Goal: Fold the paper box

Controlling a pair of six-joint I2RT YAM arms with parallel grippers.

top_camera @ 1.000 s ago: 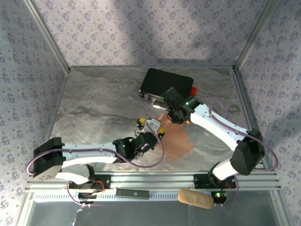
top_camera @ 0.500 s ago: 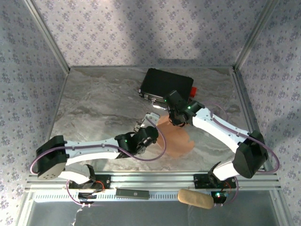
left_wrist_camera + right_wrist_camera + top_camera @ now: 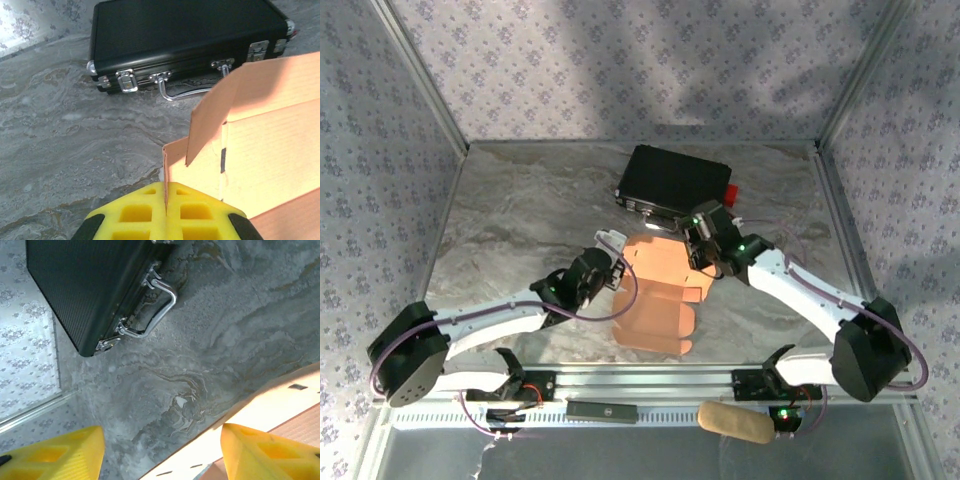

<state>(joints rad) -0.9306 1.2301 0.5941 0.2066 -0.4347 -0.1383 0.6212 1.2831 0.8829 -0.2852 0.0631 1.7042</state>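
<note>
Paper box (image 3: 658, 300) partly unfolded near black case (image 3: 672, 180), left gripper (image 3: 166, 202) pinching its edge, right gripper (image 3: 162, 435) spread wide

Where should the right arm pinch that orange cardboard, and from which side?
Likely its far right edge, from the right: the paper box is thin sheet, so jaws must straddle an edge; the left gripper holds the left edge, the right gripper hangs open there.

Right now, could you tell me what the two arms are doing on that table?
They are working on the salmon paper box, which is held partly unfolded over the table in front of a black case. The left fingers are shut on the edge of one raised flap. The right fingers hang open at the box's far side, holding nothing.
</note>
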